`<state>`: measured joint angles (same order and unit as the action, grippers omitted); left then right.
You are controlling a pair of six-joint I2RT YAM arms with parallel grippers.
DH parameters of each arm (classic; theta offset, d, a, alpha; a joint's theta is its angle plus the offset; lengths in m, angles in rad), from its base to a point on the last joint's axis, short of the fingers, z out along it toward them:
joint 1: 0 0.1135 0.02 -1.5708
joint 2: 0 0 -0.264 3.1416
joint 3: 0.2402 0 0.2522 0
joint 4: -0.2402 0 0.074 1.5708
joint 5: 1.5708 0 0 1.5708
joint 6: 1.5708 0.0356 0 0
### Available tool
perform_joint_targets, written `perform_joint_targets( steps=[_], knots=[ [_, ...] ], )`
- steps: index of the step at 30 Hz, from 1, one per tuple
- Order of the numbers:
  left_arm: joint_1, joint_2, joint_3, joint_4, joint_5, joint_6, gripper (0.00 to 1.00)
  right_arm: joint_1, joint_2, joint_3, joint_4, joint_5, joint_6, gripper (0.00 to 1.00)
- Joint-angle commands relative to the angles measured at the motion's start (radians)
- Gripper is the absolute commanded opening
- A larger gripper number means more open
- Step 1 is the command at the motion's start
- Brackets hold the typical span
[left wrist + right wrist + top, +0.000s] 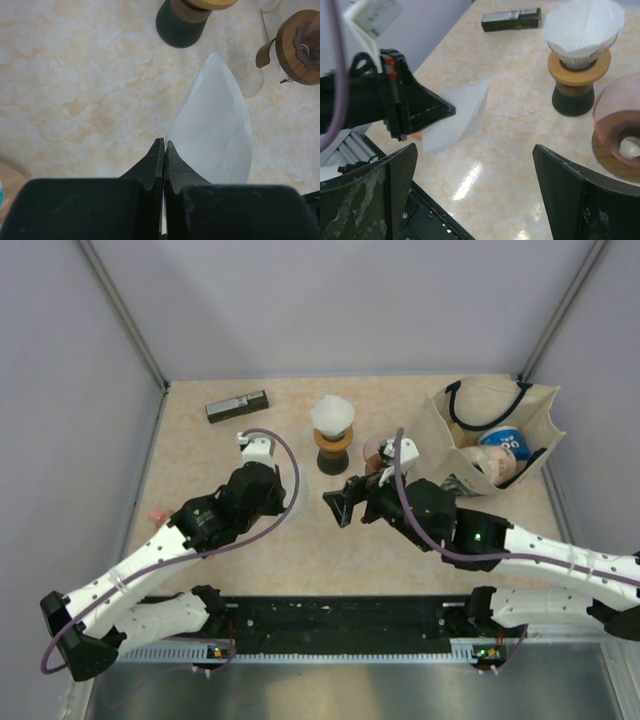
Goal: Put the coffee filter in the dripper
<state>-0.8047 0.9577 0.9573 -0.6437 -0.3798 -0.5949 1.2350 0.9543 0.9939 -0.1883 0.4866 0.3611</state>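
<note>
My left gripper (164, 145) is shut on the edge of a white paper coffee filter (215, 125), holding it well above the table. In the right wrist view the filter (460, 115) hangs from the left fingertips (447, 109). A dripper on a wooden collar and dark base (332, 435) stands at the back centre with a white filter in it (580, 30). A pinkish glass dripper on a wooden base (620, 120) stands to its right (378, 452). My right gripper (475, 190) is wide open and empty, facing the left gripper (272, 490) across a short gap.
A black rectangular box (237, 405) lies at the back left. A canvas tote bag (495, 435) holding packets stands at the back right. A small pink object (157, 515) lies by the left wall. Grey walls close in the table on three sides.
</note>
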Motion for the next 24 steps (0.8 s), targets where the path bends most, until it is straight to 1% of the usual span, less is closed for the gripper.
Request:
perform_joint_targets(
  steps=[1, 4, 6, 9, 15, 18, 21, 24],
  knots=[
    [-0.059, -0.010, 0.069, 0.090, -0.123, 0.116, 0.00, 0.001, 0.096, 0.066, -0.046, 0.112, 0.288, 0.99],
    [-0.120, 0.001, 0.084, 0.137, -0.192, 0.207, 0.00, -0.022, 0.126, 0.074, 0.004, 0.084, 0.300, 0.99],
    [-0.157, 0.009, 0.093, 0.156, -0.238, 0.228, 0.00, -0.057, 0.156, 0.086, -0.005, 0.054, 0.349, 0.99],
    [-0.191, 0.021, 0.098, 0.193, -0.261, 0.253, 0.00, -0.074, 0.213, 0.097, -0.002, 0.069, 0.410, 0.97],
    [-0.225, 0.044, 0.129, 0.190, -0.280, 0.230, 0.00, -0.072, 0.313, 0.167, -0.008, 0.154, 0.424, 0.93],
    [-0.248, 0.036, 0.129, 0.191, -0.307, 0.219, 0.00, -0.074, 0.360, 0.206, -0.074, 0.211, 0.433, 0.91],
    [-0.255, 0.013, 0.127, 0.191, -0.304, 0.210, 0.00, -0.074, 0.386, 0.198, -0.086, 0.248, 0.456, 0.88],
    [-0.258, -0.010, 0.121, 0.193, -0.283, 0.193, 0.00, -0.074, 0.408, 0.173, -0.043, 0.274, 0.475, 0.82]
  ],
)
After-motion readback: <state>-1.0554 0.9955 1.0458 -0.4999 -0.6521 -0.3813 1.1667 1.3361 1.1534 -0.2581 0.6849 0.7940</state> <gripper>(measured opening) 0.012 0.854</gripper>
